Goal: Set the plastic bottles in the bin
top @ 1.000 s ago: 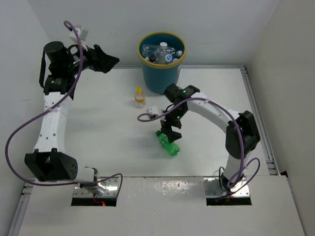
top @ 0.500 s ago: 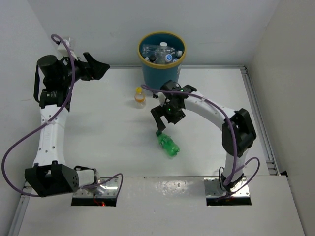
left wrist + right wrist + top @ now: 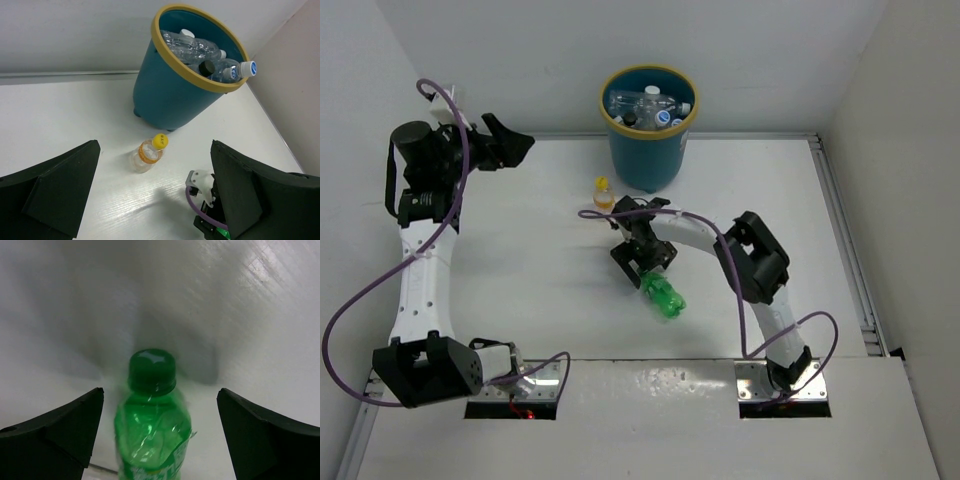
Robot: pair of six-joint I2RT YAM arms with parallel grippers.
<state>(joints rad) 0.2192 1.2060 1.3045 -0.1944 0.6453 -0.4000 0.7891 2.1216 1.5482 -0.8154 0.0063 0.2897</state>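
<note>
**Green bottle [image 3: 663, 297] on the bench [image 3: 520, 280], framed by the parted right fingers [image 3: 55, 432].**
The green bottle lies on its side, well in front of the bin [image 3: 170, 95], its cap end nearest the right fingers. In the right wrist view these stand wide apart on either side of it, touching nothing. The left fingers [image 3: 55, 192], likewise spread and empty, hang above the bench's far left. An orange-banded bottle [image 3: 146, 156] with a yellow cap stands upright just beside the bin at the far middle. The bin holds several clear bottles [image 3: 192, 47] with white, black and blue caps.
</note>
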